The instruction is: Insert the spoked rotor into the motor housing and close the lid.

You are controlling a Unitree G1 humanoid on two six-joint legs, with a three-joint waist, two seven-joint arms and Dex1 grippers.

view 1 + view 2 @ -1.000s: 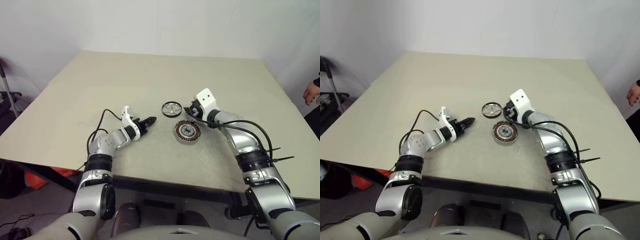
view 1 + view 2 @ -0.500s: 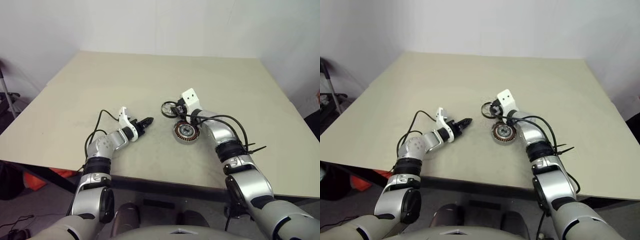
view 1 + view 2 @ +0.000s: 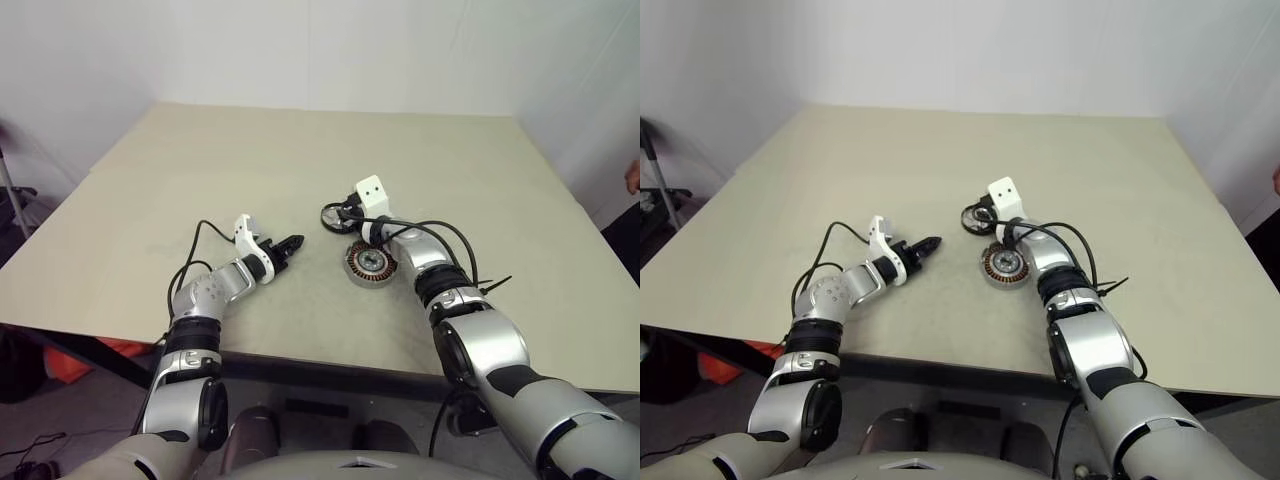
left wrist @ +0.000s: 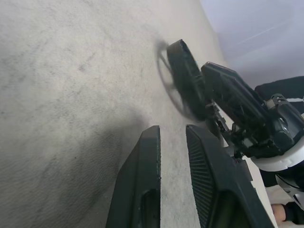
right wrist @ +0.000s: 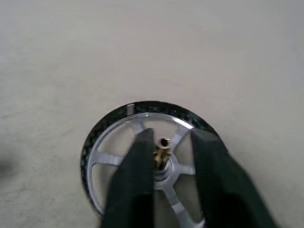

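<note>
Black right fingers [image 5: 164, 185] astride rotor hub [image 5: 163, 151]

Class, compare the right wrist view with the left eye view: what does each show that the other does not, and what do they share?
The right wrist view adds the brass shaft standing in the hub of the spoked rotor. The left eye view adds the motor housing with its copper windings, and the left gripper over the table. Shared: the spoked rotor, with the right gripper at it.
</note>
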